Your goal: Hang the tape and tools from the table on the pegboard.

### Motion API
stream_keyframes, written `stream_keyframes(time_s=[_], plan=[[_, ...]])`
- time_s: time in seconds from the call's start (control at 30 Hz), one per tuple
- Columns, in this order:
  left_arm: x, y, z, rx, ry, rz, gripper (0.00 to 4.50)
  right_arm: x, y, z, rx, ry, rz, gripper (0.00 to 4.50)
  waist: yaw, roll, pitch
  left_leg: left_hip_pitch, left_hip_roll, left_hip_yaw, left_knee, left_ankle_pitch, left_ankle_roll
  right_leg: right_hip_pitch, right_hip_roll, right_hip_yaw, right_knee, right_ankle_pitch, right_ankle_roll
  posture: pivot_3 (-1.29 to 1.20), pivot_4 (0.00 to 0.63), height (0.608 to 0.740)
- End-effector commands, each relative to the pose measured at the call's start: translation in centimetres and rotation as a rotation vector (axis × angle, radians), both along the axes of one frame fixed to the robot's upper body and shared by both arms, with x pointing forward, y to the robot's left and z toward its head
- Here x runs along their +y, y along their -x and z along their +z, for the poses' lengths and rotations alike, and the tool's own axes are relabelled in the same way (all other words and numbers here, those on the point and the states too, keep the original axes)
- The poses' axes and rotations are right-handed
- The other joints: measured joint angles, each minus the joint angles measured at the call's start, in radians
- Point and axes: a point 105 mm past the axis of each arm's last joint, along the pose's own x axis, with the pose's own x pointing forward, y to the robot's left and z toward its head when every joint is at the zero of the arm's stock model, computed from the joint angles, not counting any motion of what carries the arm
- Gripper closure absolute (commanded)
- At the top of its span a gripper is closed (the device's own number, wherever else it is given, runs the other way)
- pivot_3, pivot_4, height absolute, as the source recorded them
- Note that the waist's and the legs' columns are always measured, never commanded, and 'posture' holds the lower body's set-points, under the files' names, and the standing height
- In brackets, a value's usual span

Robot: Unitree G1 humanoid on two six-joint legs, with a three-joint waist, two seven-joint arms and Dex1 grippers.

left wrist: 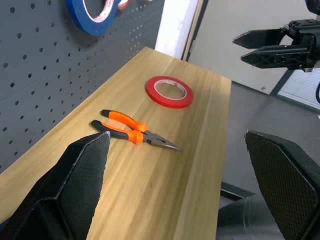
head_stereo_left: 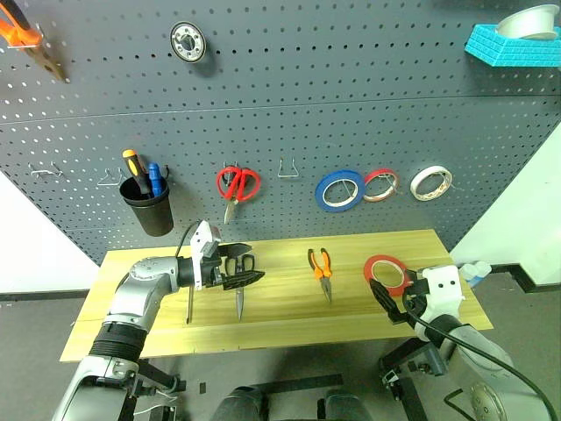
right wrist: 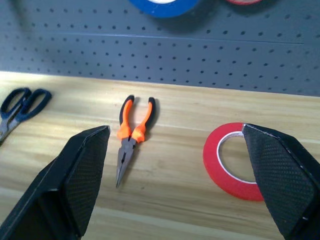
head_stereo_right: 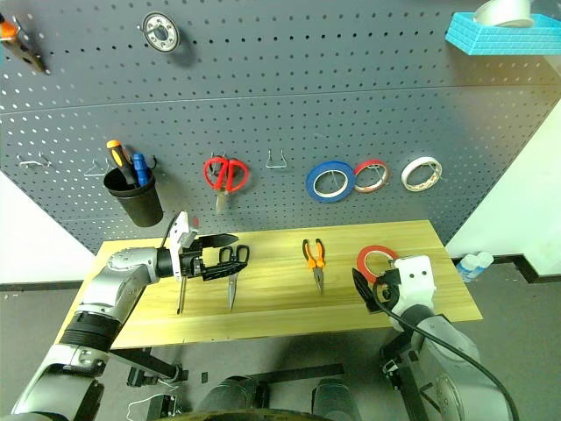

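On the light wood table [head_stereo_left: 280, 320] lie the red tape [head_stereo_left: 386, 273], the orange-and-black pliers [head_stereo_left: 320, 267], the black-handled scissors [head_stereo_right: 231, 279] and the slim screwdriver [head_stereo_right: 180, 294]. The dark grey pegboard [head_stereo_left: 289, 105] stands behind it. My left gripper [head_stereo_left: 248, 267] hovers open just over the scissors' handles, pointing toward the pliers [left wrist: 136, 135] and tape [left wrist: 169, 103]. My right gripper [head_stereo_left: 384, 301] is open near the table's front right, just in front of the tape [right wrist: 210, 161], and holds nothing. In the right wrist view the pliers [right wrist: 131, 132] lie between its fingers.
On the pegboard hang red-handled scissors [head_stereo_left: 237, 184], a blue roll [head_stereo_left: 339, 189], a red-edged roll [head_stereo_left: 380, 184], a white roll [head_stereo_left: 430, 181] and a black cup [head_stereo_left: 146, 209] with screwdrivers. Bare wire hooks [head_stereo_left: 289, 168] sit between them. A blue tray [head_stereo_left: 513, 44] is at the top right.
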Motion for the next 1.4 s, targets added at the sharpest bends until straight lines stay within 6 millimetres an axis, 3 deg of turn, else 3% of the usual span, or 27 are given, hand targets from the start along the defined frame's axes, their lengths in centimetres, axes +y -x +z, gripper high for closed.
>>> stream_keyframes(time_s=[0.03, 0.33, 0.7, 0.87, 1.1, 1.4], plan=[[-0.6, 0.1, 1.0, -0.033, -0.01, -0.057, 0.0, 0.3, -0.3, 0.5, -0.011, 0.011, 0.023, 0.03, 0.0, 0.0, 0.007, 0.0, 0.0, 0.0, 0.0, 0.0, 0.0, 0.0, 0.0, 0.0, 0.0, 0.0, 0.0, -0.07, 0.081, 0.74], [-0.6, -0.5, 1.4, -0.095, -0.031, -0.053, 0.0, 0.3, -0.5, 0.3, 0.002, 0.023, 0.045, 0.03, 0.001, -0.002, 0.026, -0.001, 0.0, 0.0, 0.0, 0.0, 0.0, -0.001, 0.0, 0.0, 0.0, 0.0, 0.0, -0.06, 0.102, 0.74], [-1.5, -0.5, 0.8, -0.098, -0.07, -0.104, 0.0, -0.5, -3.2, 0.3, 0.002, 0.09, 0.051, 0.03, -0.001, -0.003, 0.055, -0.001, 0.0, 0.0, -0.001, 0.0, 0.0, -0.001, 0.0, 0.0, 0.0, 0.0, 0.0, -0.06, 0.133, 0.74], [-2.2, -1.1, 0.2, -0.112, -0.096, -0.117, 0.0, -1.5, -5.0, -0.9, 0.068, 0.146, -0.024, 0.03, 0.0, -0.006, 0.067, -0.001, 0.0, 0.0, -0.001, 0.0, 0.0, -0.002, 0.0, 0.0, 0.0, 0.0, 0.0, -0.05, 0.147, 0.74], [-2.0, -1.3, 0.5, -0.14, -0.109, -0.114, 0.0, -1.7, -5.8, -2.2, 0.133, 0.189, -0.048, 0.03, -0.003, -0.004, 0.084, -0.003, 0.0, 0.0, -0.002, 0.0, 0.0, -0.003, 0.0, 0.0, 0.0, 0.0, 0.0, -0.04, 0.163, 0.74], [-2.0, -0.6, 1.0, -0.149, -0.11, -0.13, 0.0, -2.1, -7.0, -1.7, 0.075, 0.252, -0.051, 0.03, -0.002, -0.005, 0.106, -0.003, 0.0, 0.001, -0.002, 0.0, 0.0, -0.003, 0.0, 0.0, 0.0, 0.0, 0.0, -0.03, 0.195, 0.74]])
